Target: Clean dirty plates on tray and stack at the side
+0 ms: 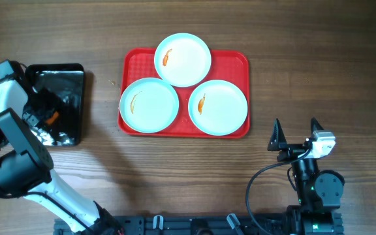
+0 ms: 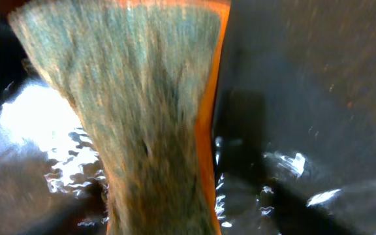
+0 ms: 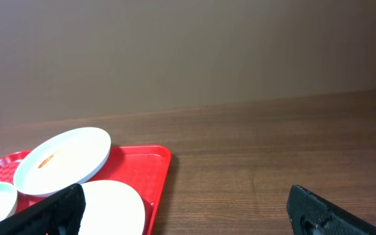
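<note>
- The red tray (image 1: 237, 62) lies in the middle of the surface (image 1: 188, 176), towards its far edge.
- Three plates crowd the tray. The far plate (image 1: 183, 60) juts over the tray's far rim, and its near edge lies close against the other two.
- The left plate (image 1: 149, 105) reaches slightly past the tray's left rim. The right plate (image 1: 218, 107) sits at the tray's near right corner, and the two are just beside each other.
- Each plate carries a small orange smear.
- A glossy black tray (image 1: 70, 78) lies near the left edge of the surface, well apart from the red tray.
- The left pincer (image 1: 44, 112) hangs over the black tray. Its wrist view is filled by a grey-green scrub pad (image 2: 136, 111) with an orange edge, seen against the black gloss. The pincer is not pinching it.
- The right pincer (image 1: 295, 124) stands near the near edge, right of the middle. It is spread wide and holds nothing, with its tips pointing towards the far edge.
</note>
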{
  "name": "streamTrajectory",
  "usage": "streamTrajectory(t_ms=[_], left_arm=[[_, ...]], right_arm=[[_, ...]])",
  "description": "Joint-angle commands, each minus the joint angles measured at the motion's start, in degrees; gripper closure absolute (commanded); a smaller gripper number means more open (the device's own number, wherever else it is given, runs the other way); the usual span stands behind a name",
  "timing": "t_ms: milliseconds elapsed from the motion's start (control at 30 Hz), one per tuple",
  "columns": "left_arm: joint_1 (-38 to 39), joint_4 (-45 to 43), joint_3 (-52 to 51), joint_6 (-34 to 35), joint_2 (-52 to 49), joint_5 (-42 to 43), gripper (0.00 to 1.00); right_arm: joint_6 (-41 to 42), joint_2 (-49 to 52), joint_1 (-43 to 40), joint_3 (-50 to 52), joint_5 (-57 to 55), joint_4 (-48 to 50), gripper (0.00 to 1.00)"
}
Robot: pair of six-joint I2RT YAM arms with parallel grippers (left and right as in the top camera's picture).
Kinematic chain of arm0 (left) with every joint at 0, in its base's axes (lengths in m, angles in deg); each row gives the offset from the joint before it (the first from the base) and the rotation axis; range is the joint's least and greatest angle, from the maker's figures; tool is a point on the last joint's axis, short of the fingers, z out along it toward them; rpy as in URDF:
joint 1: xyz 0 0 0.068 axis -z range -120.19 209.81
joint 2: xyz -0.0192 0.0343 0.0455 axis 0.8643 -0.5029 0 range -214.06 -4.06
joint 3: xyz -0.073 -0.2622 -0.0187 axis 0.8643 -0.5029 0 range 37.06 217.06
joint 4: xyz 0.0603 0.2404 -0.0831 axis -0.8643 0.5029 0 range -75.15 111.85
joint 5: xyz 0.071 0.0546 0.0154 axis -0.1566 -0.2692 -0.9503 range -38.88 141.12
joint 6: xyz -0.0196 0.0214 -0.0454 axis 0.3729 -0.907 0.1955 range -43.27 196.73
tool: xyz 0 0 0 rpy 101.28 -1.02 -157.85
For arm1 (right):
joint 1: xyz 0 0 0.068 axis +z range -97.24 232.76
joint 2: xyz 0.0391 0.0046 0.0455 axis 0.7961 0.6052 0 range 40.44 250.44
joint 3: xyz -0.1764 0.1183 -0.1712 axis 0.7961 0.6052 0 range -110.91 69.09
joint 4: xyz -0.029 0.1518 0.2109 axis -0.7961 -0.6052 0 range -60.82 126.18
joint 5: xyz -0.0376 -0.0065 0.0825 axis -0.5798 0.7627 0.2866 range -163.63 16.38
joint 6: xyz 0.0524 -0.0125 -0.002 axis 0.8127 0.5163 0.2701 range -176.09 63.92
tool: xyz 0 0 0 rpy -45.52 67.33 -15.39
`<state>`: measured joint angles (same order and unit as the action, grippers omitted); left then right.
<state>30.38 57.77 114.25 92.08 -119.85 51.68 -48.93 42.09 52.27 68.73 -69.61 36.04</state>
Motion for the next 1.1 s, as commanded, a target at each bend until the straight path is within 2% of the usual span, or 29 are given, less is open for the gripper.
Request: streamTrajectory(t_ms=[0, 100, 133, 167, 200, 267, 433, 500, 600, 633, 700, 833, 900, 967, 1000, 1067], left_arm=[[-0.33, -2.23, -0.59, 0.04, 1.03, -3.15, 0.00], [-0.33, -4.26, -0.59, 0.04, 1.03, -3.85, 0.00], [-0.33, -4.63, -0.59, 0.04, 0.98, -3.85, 0.20], [-0.33, -4.74, -0.59, 0.04, 0.87, -3.87, 0.51], [-0.37, -4.79, -0.59, 0.04, 0.68, -3.85, 0.74], [-0.37, -4.52, -0.59, 0.07, 0.66, -3.61, 0.95], [-0.37, -1.64, -0.57, 0.07, 4.68, -1.84, 0.96], [-0.35, -1.88, -0.17, 0.04, 11.72, 5.86, 0.96], [-0.35, -8.87, -0.02, 0.07, 23.50, 22.95, 0.96], [-0.31, -11.39, -0.02, 0.09, 26.47, 25.33, 0.96], [-0.35, -10.21, -0.44, 0.07, 25.42, 22.62, 0.96], [-0.59, -8.37, -3.48, 0.02, 13.03, 15.02, 0.96], [-1.68, -7.98, -3.10, 0.07, 12.72, 19.54, 0.96], [-3.08, -8.00, -0.33, 0.96, 17.16, 31.47, 0.96], [-3.43, -8.44, 1.18, 4.28, 20.11, 34.73, 0.96], [-3.58, -10.16, 2.95, 10.47, 24.90, 36.09, 0.96]], right_arm=[[-1.09, -0.31, -0.33, 0.07, -0.61, 0.20, 0.00], [-1.09, -0.31, -0.33, 0.07, -0.61, 0.20, 0.00], [-1.09, -0.31, -0.33, 0.07, -0.61, 0.20, 0.00], [-1.09, -0.31, -0.33, 0.07, -0.61, 0.20, 0.00], [-1.09, -0.31, -0.33, 0.07, -0.61, 0.20, 0.00], [-1.11, -0.31, -0.33, 0.07, -0.61, 0.20, 0.00], [-1.11, -0.31, -0.33, 0.07, -0.61, 0.20, 0.00], [-1.09, -0.31, -0.33, 0.07, -0.61, 0.20, 0.00], [-1.09, -0.31, -0.33, 0.07, -0.61, 0.20, 0.00], [-1.09, -0.31, -0.33, 0.07, -0.61, 0.20, 0.00], [-1.09, -0.31, -0.33, 0.07, -0.61, 0.20, 0.00], [-1.09, -0.31, -0.33, 0.07, -0.61, 0.20, 0.00], [-1.11, -0.31, -0.33, 0.07, -0.61, 0.20, 0.00], [-1.09, -0.31, -0.33, 0.07, -0.61, 0.20, 0.00], [-1.09, -0.31, -0.33, 0.07, -0.61, 0.20, 0.00], [-1.09, -0.31, -0.33, 0.07, -0.61, 0.20, 0.00]])
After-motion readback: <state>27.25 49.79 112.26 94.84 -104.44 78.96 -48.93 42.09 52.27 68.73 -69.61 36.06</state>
